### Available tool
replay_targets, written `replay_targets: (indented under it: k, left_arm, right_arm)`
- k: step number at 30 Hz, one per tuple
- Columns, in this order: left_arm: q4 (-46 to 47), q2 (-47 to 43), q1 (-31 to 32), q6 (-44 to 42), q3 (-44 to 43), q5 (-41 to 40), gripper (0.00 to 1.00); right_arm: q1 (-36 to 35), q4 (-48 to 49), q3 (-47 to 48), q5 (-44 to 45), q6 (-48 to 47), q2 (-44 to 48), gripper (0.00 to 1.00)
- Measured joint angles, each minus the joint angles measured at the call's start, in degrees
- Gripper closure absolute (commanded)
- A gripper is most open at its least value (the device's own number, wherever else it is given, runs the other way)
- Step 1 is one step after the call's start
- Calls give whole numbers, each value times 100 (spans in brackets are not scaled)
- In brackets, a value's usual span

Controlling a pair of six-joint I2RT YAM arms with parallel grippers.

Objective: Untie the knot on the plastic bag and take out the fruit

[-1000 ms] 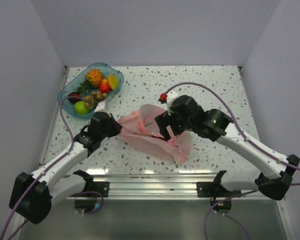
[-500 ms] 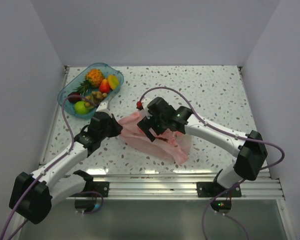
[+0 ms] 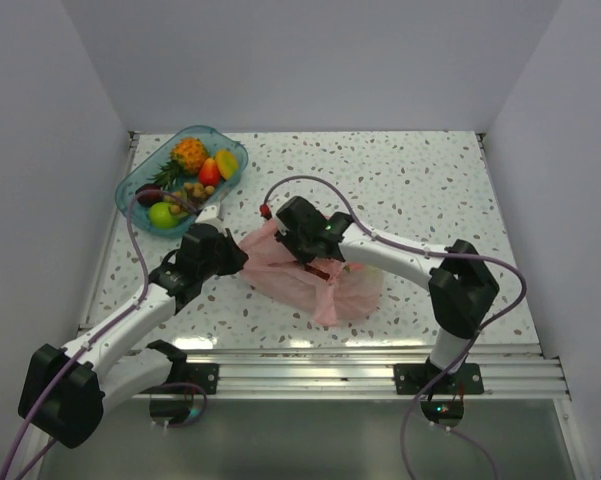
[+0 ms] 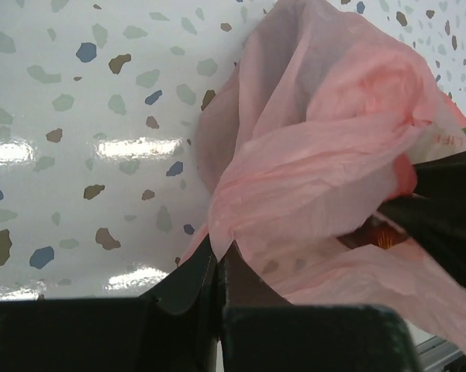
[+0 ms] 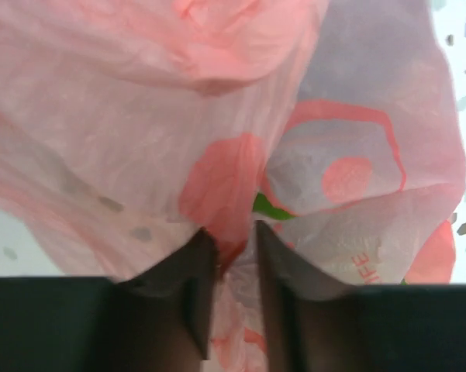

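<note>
The pale-pink plastic bag (image 3: 352, 291) lies crumpled mid-table between both arms. My left gripper (image 3: 236, 257) is shut on the bag's left edge; in the left wrist view the film (image 4: 318, 155) is pinched at the left gripper (image 4: 219, 252). My right gripper (image 3: 310, 262) presses down into the bag's middle. In its wrist view the right gripper (image 5: 235, 236) has narrowed onto a fold of the bag (image 5: 139, 116), with something red at the left finger and a green patch (image 5: 267, 207) just beyond. No knot can be made out. Fruit, a green apple (image 3: 162, 214) and a dark purple-red one, lies in the tray.
The clear blue tray (image 3: 127, 188) stands at the back left and also holds a small pineapple (image 3: 189, 153) and other small pieces. A metal rail (image 3: 310, 360) runs along the near edge. White walls close in the table on three sides.
The right arm has swung left and down onto the bag, and its jaws have narrowed from wide open onto the plastic. The bag is more bunched. The left arm has not moved.
</note>
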State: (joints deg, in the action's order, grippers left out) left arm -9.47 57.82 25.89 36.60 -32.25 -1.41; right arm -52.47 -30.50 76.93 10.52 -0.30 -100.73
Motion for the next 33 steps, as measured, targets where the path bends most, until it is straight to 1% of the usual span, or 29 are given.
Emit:
replay_targets:
  k: [2,3,6,8,10,13,19,23,24,25,27,28,29,30,31,32,33]
  left_arm:
    - [7,2,0,-26,9,31,97]
    - [20,0,0,-28,26,44,97]
    - [105,2,0,-28,140,103,98]
    - [232,46,7,-22,199,144,98]
    - [409,136,11,-24,199,138,99]
    - [557,286,11,-24,197,96,99]
    - [914,656,11,-22,114,92,97]
    - [1246,1244,9,-22,-61,216,96]
    - [1311,1475,9,-22,-103,273,96]
    - [1373,1725,11,-15,-149,330,96]
    - [1473,2127,11,28,-208,409,95]
    - [1493,2267,11,44,-216,424,94]
    - [1491,2343,11,72,-216,422,89]
    - [1447,2363,11,81,-216,415,87]
    - [1412,2356,11,90,-216,402,85]
    - [1394,2334,11,111,-225,376,81]
    - [1357,2306,11,122,-249,352,80]
  right_arm:
    - [184,42,186,66,31,-94,85]
    - [306,74,293,55,66,-118,91]
    - [761,153,656,-131,208,-146,94]
    - [1049,186,940,-531,282,-203,96]
    - [1217,142,1237,-844,321,-330,100]
    - [1346,120,1519,-1029,483,-595,100]
    - [1836,214,1543,-1482,1309,-1067,100]
    - [2011,240,1716,-1499,1556,-1451,100]
    - [2031,269,1727,-1491,1580,-1510,98]
    - [2039,256,1725,-1469,1596,-1523,93]
    - [2044,219,1725,-1451,1624,-1508,73]
    - [2044,223,1725,-1438,1615,-1482,51]
    - [2044,197,1725,-1419,1615,-1438,42]
    - [2046,151,1725,-1362,1554,-1386,34]
    - [2052,85,1725,-1305,1515,-1309,22]
    - [2057,7,1722,-1248,1499,-1193,18]
    - [2048,-79,1725,-1176,1453,-1049,14]
